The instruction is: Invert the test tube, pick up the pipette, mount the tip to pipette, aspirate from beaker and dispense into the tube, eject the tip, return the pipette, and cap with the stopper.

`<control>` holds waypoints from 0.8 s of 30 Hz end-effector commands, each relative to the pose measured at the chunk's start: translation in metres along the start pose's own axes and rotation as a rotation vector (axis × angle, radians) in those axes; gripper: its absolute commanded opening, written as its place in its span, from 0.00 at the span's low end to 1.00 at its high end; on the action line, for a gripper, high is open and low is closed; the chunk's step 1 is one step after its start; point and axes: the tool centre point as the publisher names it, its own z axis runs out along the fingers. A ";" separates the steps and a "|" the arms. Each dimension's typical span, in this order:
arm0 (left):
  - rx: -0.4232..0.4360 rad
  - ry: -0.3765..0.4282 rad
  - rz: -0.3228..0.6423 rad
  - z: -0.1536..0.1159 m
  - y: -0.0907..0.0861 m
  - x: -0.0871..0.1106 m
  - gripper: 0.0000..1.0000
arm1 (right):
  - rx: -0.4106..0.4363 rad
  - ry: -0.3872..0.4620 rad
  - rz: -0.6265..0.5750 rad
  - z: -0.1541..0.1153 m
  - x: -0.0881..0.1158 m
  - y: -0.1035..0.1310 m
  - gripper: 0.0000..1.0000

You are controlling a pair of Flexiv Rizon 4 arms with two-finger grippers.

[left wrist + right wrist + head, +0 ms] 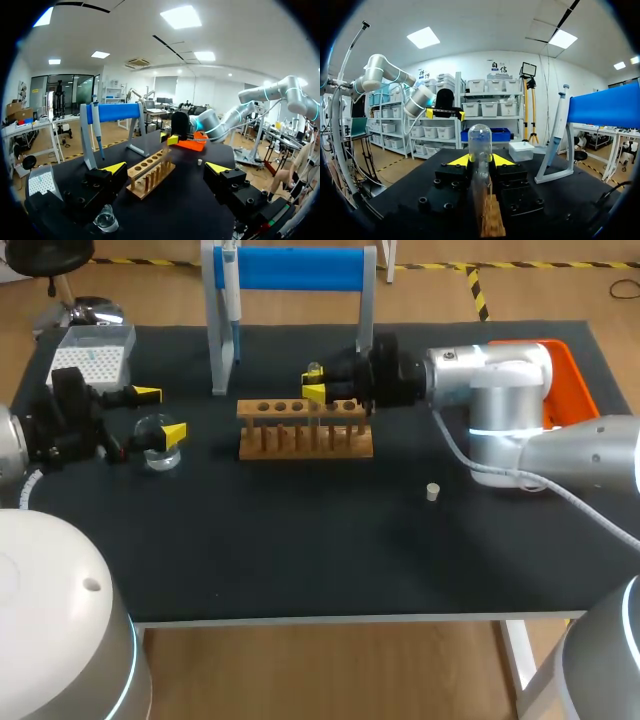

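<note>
Now: tube gripped upright over rack.
Right gripper (480, 161) clamped on tube (480, 137) from both sides, long axis vertical, round end up, lower end down at rack (305, 430) (seated in a hole or not, cannot tell). Left gripper (161, 412) spread wide, holding nothing, just by beaker (152, 445); likely the nearer one to pipette (232, 310) on stand (290, 268) behind.
</note>
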 end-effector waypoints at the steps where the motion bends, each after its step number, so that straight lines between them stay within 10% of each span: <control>1: 0.004 -0.004 0.001 0.001 0.001 0.001 1.00 | 0.001 -0.002 0.001 -0.002 0.000 0.006 0.00; 24: 0.004 -0.004 0.001 0.001 0.001 0.001 1.00 | 0.003 -0.013 0.004 -0.004 -0.002 0.026 0.00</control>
